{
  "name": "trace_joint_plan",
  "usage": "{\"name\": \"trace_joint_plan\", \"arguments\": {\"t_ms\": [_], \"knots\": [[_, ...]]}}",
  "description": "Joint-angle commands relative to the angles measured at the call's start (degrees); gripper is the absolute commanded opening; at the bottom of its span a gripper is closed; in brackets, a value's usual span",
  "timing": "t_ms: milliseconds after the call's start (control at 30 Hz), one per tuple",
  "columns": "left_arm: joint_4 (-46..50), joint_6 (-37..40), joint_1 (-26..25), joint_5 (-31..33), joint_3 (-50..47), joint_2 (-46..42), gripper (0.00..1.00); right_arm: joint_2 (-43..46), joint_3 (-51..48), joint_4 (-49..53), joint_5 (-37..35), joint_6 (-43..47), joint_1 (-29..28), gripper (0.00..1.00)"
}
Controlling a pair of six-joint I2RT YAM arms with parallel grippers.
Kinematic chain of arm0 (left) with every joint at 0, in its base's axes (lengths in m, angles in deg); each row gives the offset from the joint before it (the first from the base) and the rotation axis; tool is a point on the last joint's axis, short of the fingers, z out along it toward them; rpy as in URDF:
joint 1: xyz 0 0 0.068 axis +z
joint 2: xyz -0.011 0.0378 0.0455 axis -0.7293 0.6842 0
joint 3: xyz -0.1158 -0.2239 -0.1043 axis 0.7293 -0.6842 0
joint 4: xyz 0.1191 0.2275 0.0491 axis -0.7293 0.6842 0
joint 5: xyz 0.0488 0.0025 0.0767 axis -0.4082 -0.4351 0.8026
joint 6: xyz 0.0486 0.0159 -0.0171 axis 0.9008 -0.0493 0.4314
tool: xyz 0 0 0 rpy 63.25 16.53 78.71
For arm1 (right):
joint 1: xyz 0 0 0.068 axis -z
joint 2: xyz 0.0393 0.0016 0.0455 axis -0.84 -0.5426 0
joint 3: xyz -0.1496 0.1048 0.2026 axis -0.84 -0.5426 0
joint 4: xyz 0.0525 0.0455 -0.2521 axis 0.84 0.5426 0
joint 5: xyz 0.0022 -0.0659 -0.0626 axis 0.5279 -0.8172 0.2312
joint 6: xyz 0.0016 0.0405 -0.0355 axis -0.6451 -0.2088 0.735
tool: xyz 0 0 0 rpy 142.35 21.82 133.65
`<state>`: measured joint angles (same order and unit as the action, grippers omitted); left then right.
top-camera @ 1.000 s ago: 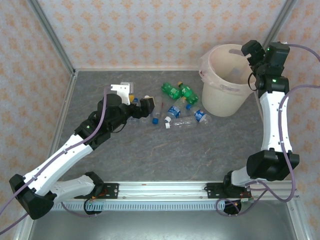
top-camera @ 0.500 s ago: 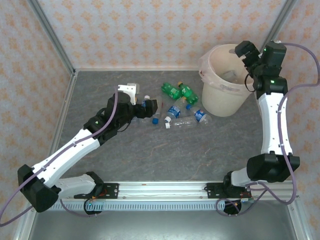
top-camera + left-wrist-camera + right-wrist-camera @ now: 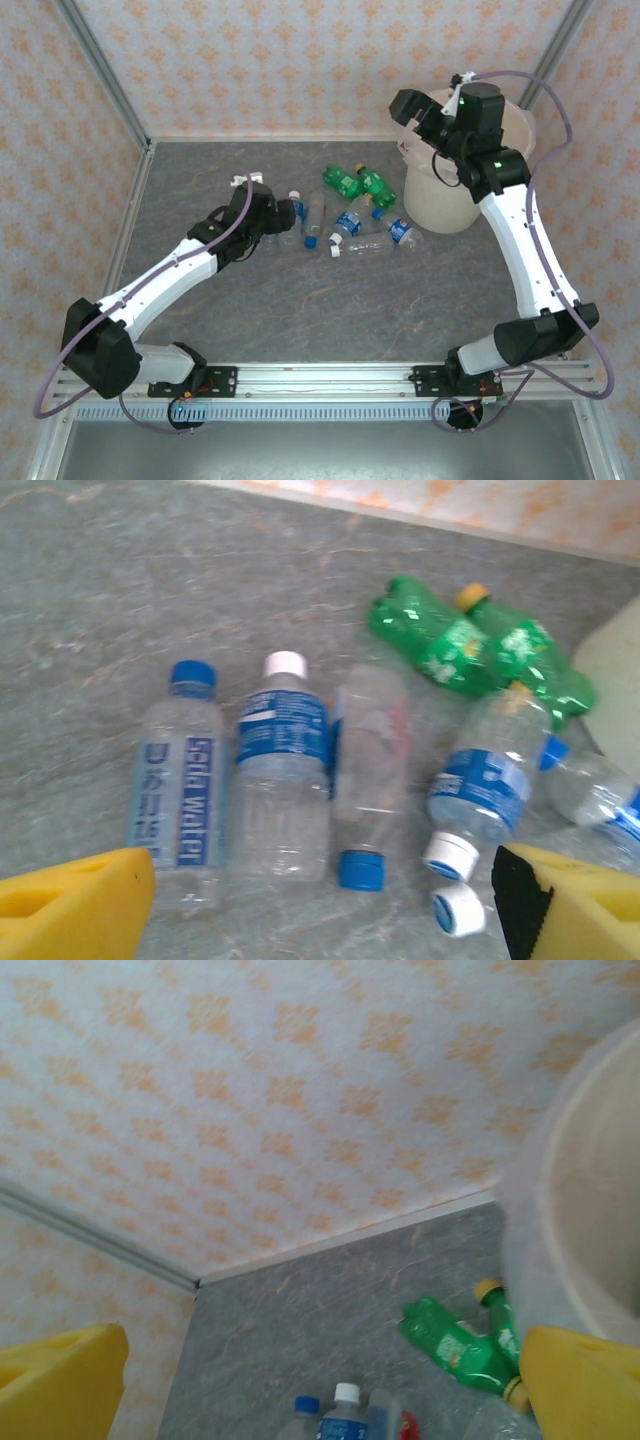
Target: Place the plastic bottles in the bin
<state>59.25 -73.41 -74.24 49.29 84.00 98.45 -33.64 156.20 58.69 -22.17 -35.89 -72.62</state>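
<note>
Several plastic bottles lie in a loose row on the grey table (image 3: 300, 300): two green ones (image 3: 358, 184), blue-labelled clear ones (image 3: 347, 222) and a clear one (image 3: 368, 245). My left gripper (image 3: 278, 215) hovers low at the row's left end, open. In the left wrist view its yellow fingers (image 3: 70, 905) flank a soda water bottle (image 3: 180, 790), a white-capped bottle (image 3: 283, 765) and a red-labelled bottle (image 3: 368, 765), touching none. The cream bin (image 3: 445, 200) stands at the back right. My right gripper (image 3: 412, 112) hangs open by the bin's left rim (image 3: 590, 1230), holding nothing.
Patterned walls with metal posts close in the back and both sides. The bin stands in the back right corner, next to the green bottles (image 3: 455, 1345). Bare table stretches between the bottle row and the arm bases at the near rail (image 3: 320, 378).
My left gripper has come down lower at the left end of the bottle row. The right gripper has swung left from over the bin to its left rim.
</note>
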Motion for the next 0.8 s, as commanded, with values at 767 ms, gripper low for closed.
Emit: {"name": "trace_joint_plan", "arguments": {"t_ms": [767], "knots": [[1.0,6.3,9.2,-7.4,2.0,17.0,0.7,-3.7,6.4,5.3,-3.1,6.3,-8.2,1.0]]}}
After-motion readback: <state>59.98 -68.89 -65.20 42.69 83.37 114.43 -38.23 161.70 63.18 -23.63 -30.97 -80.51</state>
